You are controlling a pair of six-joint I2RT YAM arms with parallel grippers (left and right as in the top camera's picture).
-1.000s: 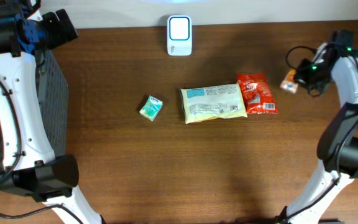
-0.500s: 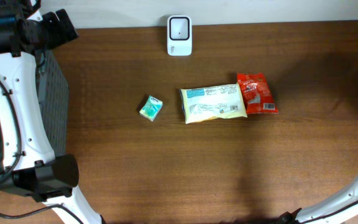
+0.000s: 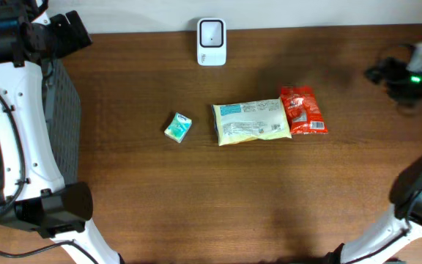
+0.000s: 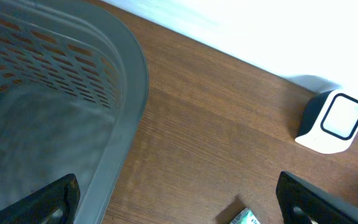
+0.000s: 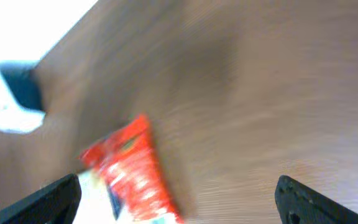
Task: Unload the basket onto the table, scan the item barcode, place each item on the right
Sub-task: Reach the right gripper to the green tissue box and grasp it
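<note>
Both the left gripper (image 4: 178,202) and the right gripper (image 5: 179,202) gape wide and hold nothing, the red packet (image 5: 131,169) lying on the table (image 5: 260,93) ahead of the right jaws (the scanner (image 4: 331,121) sits well ahead of the left ones), so pickup and scanning seem left to do.

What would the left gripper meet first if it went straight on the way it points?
Probably bare table, between the basket and the scanner; neither lies in line, though depth is unclear.

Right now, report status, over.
Left gripper open, empty. Right gripper open, empty. Red packet, yellow packet, green packet on table, none at scanner. Nothing blocks scanner.
</note>
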